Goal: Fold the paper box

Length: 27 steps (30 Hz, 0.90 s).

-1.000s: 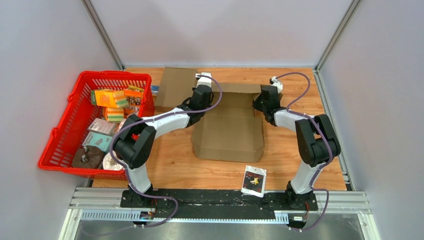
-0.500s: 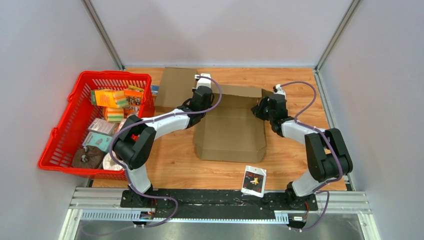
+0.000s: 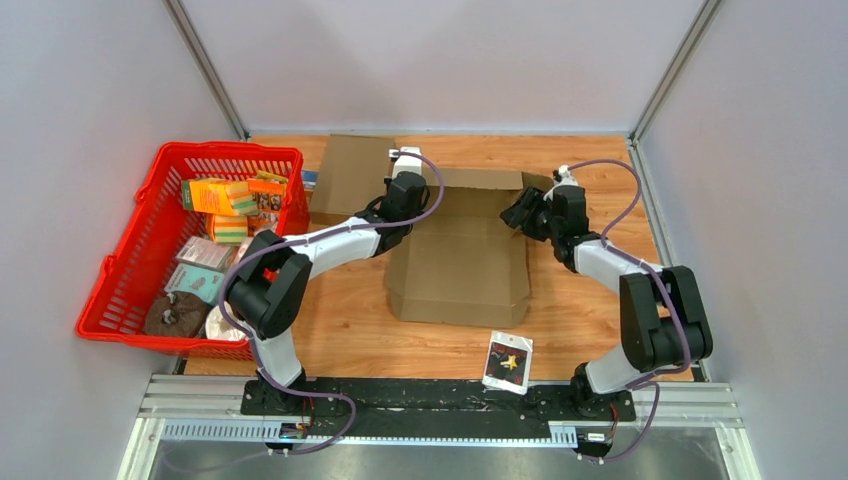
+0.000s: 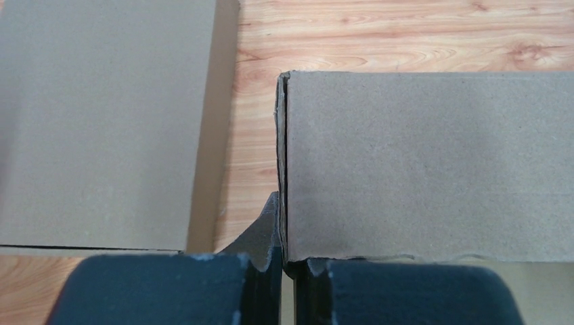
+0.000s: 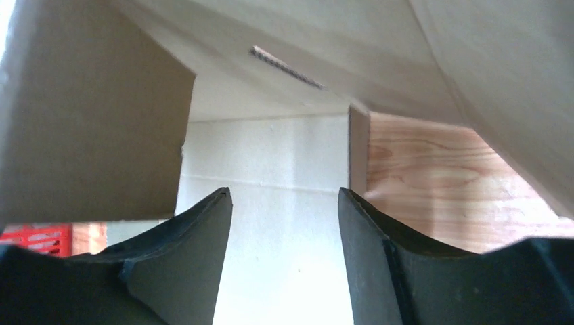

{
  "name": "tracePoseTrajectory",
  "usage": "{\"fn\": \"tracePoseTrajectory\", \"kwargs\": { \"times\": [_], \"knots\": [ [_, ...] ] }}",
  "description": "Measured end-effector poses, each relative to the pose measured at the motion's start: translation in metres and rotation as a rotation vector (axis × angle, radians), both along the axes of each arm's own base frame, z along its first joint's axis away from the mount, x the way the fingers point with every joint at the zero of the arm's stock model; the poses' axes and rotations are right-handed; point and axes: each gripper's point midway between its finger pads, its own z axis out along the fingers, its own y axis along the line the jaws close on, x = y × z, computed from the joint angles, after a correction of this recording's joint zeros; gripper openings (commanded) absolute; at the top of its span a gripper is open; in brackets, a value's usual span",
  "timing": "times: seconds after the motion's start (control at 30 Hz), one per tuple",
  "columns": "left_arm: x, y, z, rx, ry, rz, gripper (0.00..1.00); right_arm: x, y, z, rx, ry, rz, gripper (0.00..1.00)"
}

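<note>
The brown paper box (image 3: pixel 458 262) lies open in the middle of the table, its back wall raised. My left gripper (image 3: pixel 398 212) is shut on the box's back left corner; in the left wrist view the fingertips (image 4: pixel 260 271) pinch the upright cardboard edge (image 4: pixel 426 162). My right gripper (image 3: pixel 517 212) stands open just beside the box's right back corner, holding nothing. In the right wrist view the gripper (image 5: pixel 284 203) points into the box, with a cardboard flap (image 5: pixel 88 122) at the left and a pale panel beyond the fingers.
A red basket (image 3: pixel 120 270) full of packets and sponges stands at the left. A shallow cardboard (image 3: pixel 350 175) box lies behind the left gripper, also in the left wrist view (image 4: pixel 101 122). A small printed packet (image 3: pixel 508 362) lies near the front edge.
My right gripper has opened and let go of the box's right wall, and the arm has drawn back to the right. The left gripper has kept its hold.
</note>
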Motion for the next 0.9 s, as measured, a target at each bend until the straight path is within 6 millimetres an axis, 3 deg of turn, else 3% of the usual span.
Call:
{"fn": "tracePoseTrajectory", "kwargs": {
  "times": [0.27,0.37,0.4,0.53,0.67,0.8,0.9],
  "knots": [
    [0.002,0.012,0.0,0.007,0.002,0.058,0.0,-0.034,-0.017,0.022,-0.072,0.005,-0.03,0.36],
    [0.003,0.013,0.0,0.01,0.001,0.064,0.0,-0.042,-0.024,0.027,-0.098,-0.009,-0.043,0.08],
    [0.003,0.014,0.0,0.01,0.001,0.066,0.0,-0.043,-0.024,0.026,-0.102,-0.006,-0.043,0.05],
    [0.003,0.014,0.0,0.01,0.001,0.068,0.0,-0.045,-0.015,0.007,-0.115,0.04,-0.006,0.02],
    [0.003,0.015,0.0,0.011,0.001,0.072,0.0,-0.051,-0.007,-0.033,-0.139,0.152,0.015,0.01],
    [0.003,0.015,0.0,0.012,0.0,0.073,0.0,-0.062,-0.016,-0.074,-0.163,0.292,-0.05,0.04],
    [0.003,0.015,0.0,0.013,0.001,0.075,0.0,-0.063,-0.019,-0.08,-0.14,0.309,-0.107,0.11]
  ]
}}
